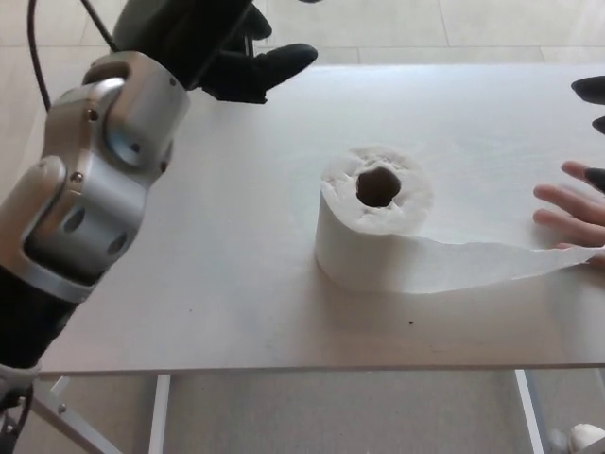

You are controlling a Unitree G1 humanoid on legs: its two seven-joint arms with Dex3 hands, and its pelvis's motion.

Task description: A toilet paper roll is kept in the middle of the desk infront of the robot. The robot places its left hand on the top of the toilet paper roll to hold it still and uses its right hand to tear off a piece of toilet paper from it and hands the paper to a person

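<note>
The white toilet paper roll (367, 248) stands upright on the white desk (217, 236), its core hole facing up. Its loose tail (501, 265) runs right along the desk to the picture's edge. My left arm reaches in from the left, and its black left hand (253, 59) hovers over the far part of the desk, up and left of the roll, open and holding nothing. Only black fingertips of my right hand (592, 92) show at the right edge, well clear of the roll. A person's hand (575, 214) rests by the end of the tail.
My silver left forearm (99, 180) covers the desk's left side. A dark post (248, 38) stands behind the desk's far edge. Tiled floor lies beyond, and the desk's legs show below the near edge.
</note>
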